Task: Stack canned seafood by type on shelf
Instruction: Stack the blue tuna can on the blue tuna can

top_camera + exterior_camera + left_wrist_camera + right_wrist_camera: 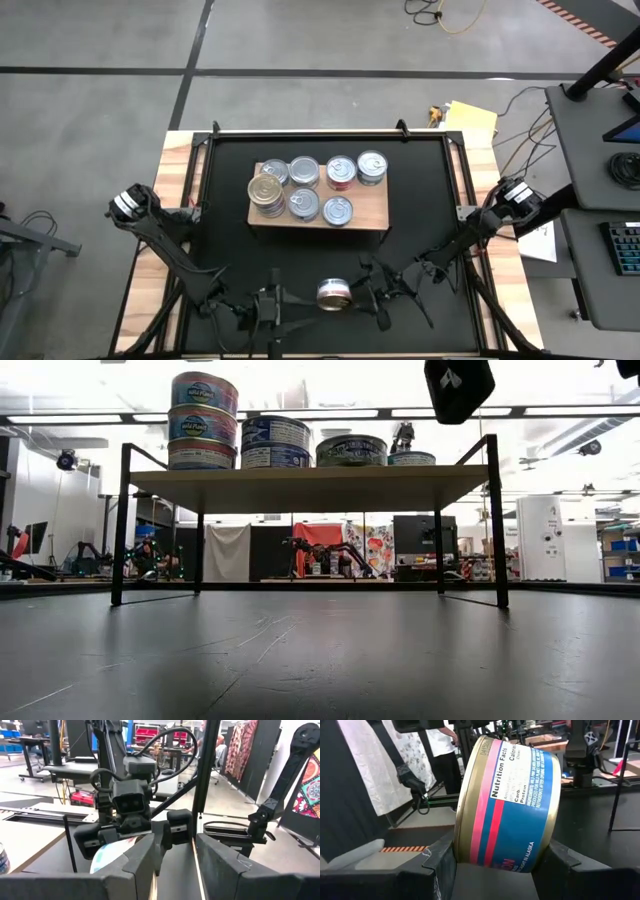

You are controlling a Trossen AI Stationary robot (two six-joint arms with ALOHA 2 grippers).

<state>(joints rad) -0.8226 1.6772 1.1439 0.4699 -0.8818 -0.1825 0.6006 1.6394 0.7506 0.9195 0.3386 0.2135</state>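
- The right pincer is clamped on a tin, lid facing sideways - held near the worktop's front edge, well apart from the shelf.
- The left pincer waits alongside, fingers apart, empty.
- Sorted stacks already crowd the shelf.

Glossy gold metal rim and smooth printed paper label on the can, matt light wood on the shelf, matt black desk.

"Nutrition Facts", "Calories", "Protein", "ALASKA" on blue-pink tin label
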